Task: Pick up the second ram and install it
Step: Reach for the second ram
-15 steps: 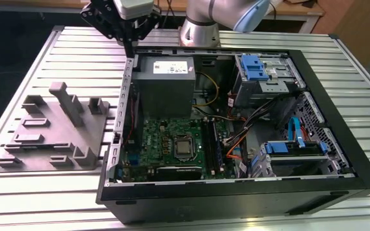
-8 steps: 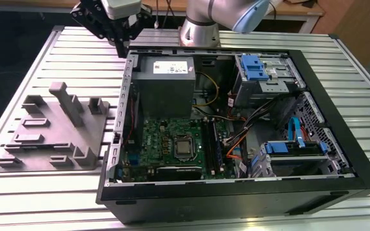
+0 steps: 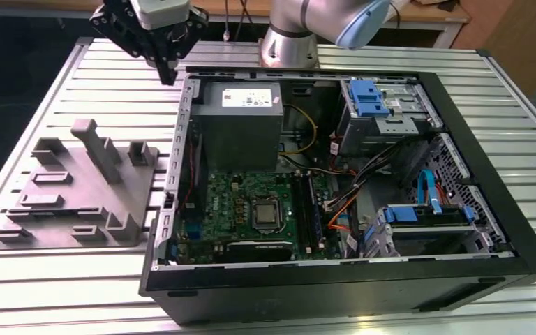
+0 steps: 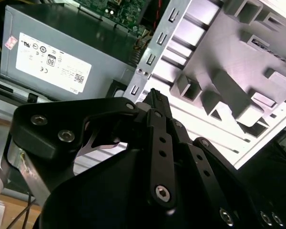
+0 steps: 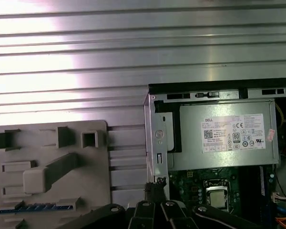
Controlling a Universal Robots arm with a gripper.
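Case: the open black case (image 3: 343,283) lies on its side on the slatted table (image 3: 54,279), nearest me in the exterior view.
Case, near end: it holds a green board (image 3: 221,202) with the processor (image 3: 266,213). Long black slots (image 3: 310,209) run just beside it. A blue-clipped drive cage (image 3: 426,223) sits toward the exterior view's right.
Tray: the grey tray (image 3: 86,192) is just beside the case, on the exterior view's left.
Ram: in the first wrist view I read the slim bluish strip standing on edge in a tray slot as the second ram (image 5: 35,207).
Case, far end: it holds the grey power supply (image 3: 240,118).
Gripper: the gripper (image 3: 167,75) has its fingers pressed together. It hangs over the case's far corner, well apart from the ram.
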